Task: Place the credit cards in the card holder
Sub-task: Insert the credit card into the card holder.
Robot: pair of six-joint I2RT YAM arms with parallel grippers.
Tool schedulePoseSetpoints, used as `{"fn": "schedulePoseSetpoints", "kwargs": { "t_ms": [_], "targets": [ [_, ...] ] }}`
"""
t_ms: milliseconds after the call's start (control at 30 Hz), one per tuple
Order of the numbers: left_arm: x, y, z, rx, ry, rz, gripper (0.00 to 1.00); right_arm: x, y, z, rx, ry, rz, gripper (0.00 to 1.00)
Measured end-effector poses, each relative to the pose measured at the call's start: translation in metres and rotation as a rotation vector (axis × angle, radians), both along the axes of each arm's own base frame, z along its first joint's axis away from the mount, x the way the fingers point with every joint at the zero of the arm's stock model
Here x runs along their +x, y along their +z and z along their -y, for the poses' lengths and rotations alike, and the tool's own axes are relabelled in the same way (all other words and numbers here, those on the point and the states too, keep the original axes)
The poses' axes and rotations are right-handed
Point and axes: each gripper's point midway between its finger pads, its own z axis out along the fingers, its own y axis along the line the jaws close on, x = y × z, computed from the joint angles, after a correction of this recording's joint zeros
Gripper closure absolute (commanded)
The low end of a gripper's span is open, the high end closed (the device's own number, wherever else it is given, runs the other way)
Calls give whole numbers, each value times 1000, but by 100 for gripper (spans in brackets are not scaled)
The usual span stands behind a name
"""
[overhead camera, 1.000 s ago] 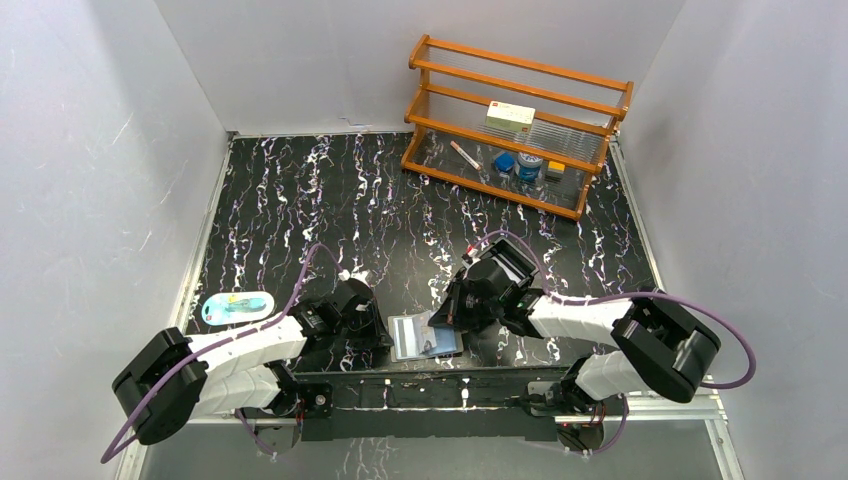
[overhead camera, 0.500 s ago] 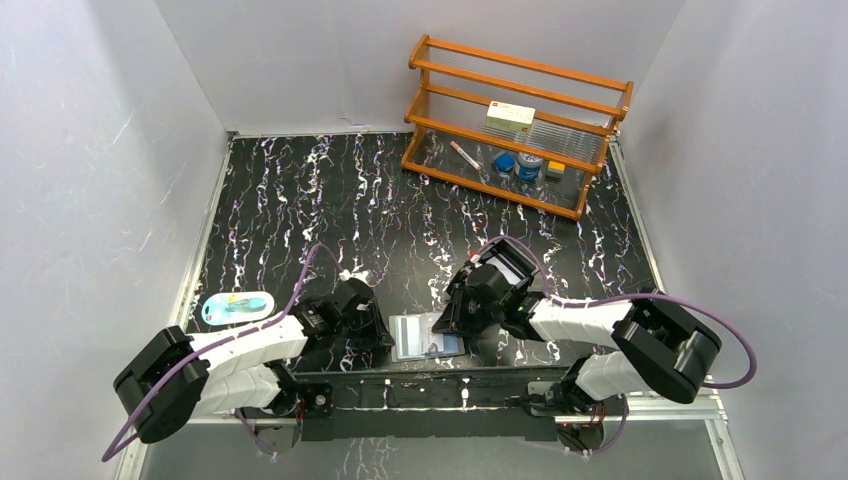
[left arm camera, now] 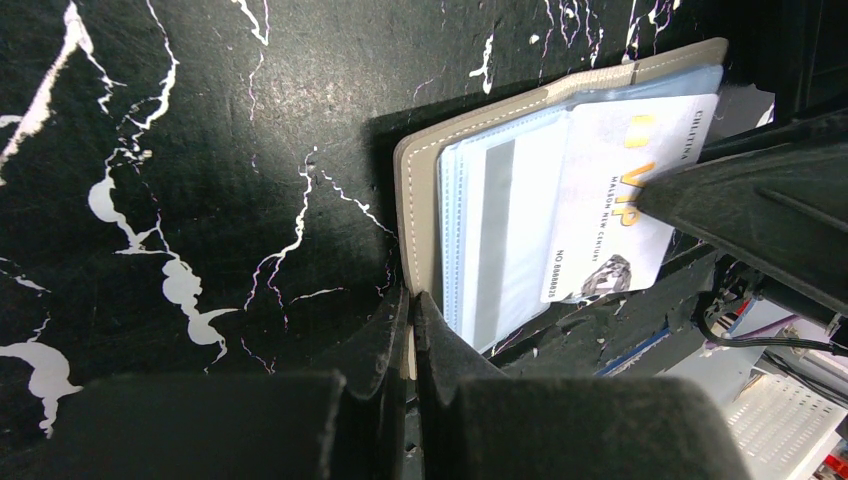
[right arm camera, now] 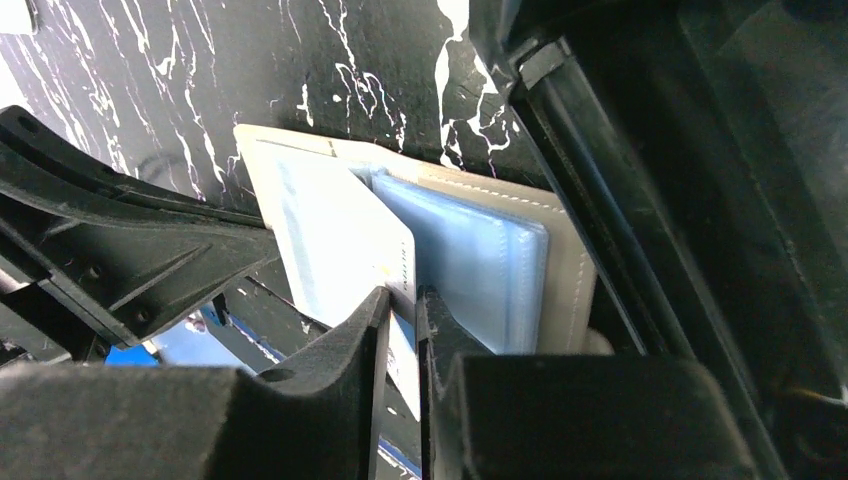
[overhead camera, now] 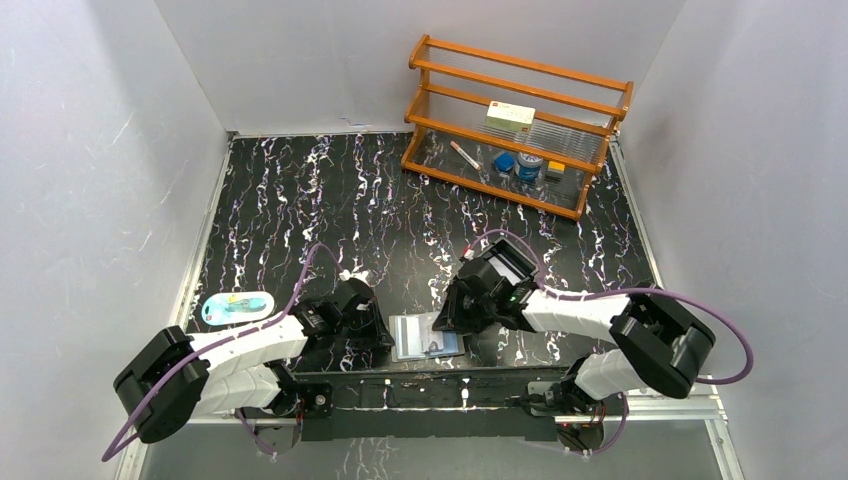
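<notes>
Two grippers work at the table's (overhead camera: 300, 200) 6 o'clock edge. The left gripper (left arm camera: 410, 300) has its fingers together, pinching the 9 o'clock cover edge of the open card holder (left arm camera: 425, 190), which lies flat there. A credit card (left arm camera: 600, 220) lies on top of its clear sleeves. The right gripper (right arm camera: 400, 300) is slightly open around that card. The wooden rack (overhead camera: 520, 65) at 1 o'clock holds a white box (overhead camera: 510, 117) and small items.

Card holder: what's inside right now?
Clear bluish sleeves, with a white VIP card on them, between the right gripper's fingers. The sleeves beside the card show another card with a grey stripe.
</notes>
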Motion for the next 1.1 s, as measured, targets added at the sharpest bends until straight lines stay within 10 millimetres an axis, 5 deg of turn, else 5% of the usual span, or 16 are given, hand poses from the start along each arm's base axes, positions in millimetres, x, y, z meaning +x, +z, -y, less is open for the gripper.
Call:
{"fn": "schedulePoseSetpoints", "kwargs": {
  "t_ms": [333, 633, 1100],
  "targets": [
    [0, 0, 1, -2, -1, 1, 100, -3, 7, -15, 65, 18, -9, 94],
    [0, -1, 2, -7, -4, -4, 100, -2, 2, -17, 63, 26, -2, 79],
    [2, 0, 7, -24, -10, -4, 100, -4, -3, -8, 4, 19, -6, 75]
  ]
}}
